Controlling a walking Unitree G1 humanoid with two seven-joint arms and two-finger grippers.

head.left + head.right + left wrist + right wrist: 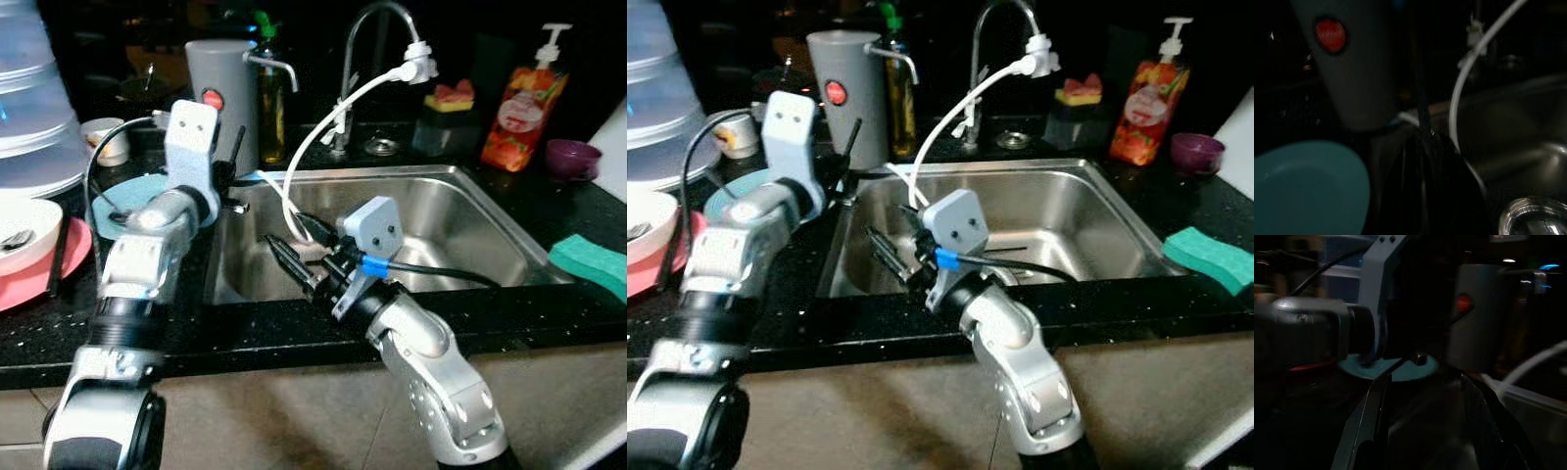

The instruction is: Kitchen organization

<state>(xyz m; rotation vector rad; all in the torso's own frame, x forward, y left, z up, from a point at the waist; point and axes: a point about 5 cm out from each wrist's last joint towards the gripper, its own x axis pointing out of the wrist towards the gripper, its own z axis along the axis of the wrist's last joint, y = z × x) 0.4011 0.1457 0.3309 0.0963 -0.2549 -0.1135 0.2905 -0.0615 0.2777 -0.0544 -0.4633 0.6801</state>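
The stainless steel sink basin lay open on its right side; a white hose and the grey cylindrical canister crowded its left rim.

A black speckled countertop surrounds a stainless steel sink in a dimly lit kitchen, a curved chrome faucet rising behind the basin. Beige cabinet fronts run below the counter; the space beyond lies in darkness.
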